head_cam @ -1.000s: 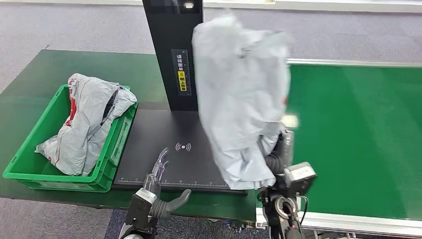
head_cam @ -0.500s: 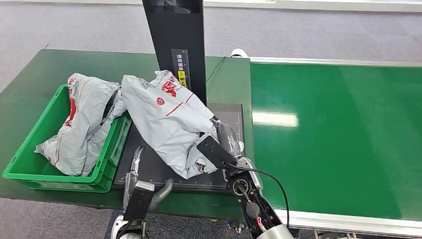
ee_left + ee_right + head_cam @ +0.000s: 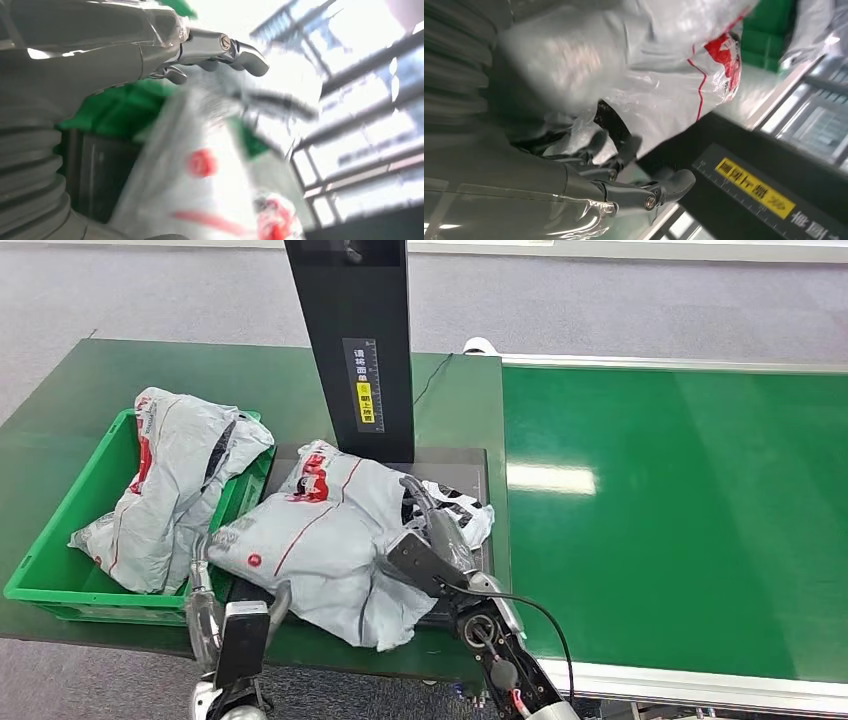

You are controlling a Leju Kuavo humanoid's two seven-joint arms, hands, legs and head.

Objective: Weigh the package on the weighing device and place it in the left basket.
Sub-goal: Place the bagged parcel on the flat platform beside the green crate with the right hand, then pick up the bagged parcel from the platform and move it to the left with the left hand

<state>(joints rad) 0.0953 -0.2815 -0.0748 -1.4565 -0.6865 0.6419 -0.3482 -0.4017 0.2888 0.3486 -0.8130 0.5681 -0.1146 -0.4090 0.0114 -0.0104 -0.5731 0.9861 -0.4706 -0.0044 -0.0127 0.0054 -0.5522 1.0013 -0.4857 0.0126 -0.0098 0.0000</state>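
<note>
I see the crumpled grey plastic mailer package with red markings (image 3: pixel 320 540) lying across the flat black weighing platform (image 3: pixel 470 462), its near end spilling over the platform's front edge and its left end close to the green plastic basket (image 3: pixel 60 530). My right hand (image 3: pixel 432 532) rests against the package on its right side, open and not gripping the plastic. My left hand (image 3: pixel 205 595) is at the package's left front corner, between it and the basket; its fingers (image 3: pixel 240 47) look spread and I see nothing held in it. The basket holds another grey bag with red print (image 3: pixel 170 490). The tall black scanner column with a yellow label (image 3: pixel 355 340) rises just behind the package, with the green conveyor belt (image 3: pixel 680 510) to the right.
</note>
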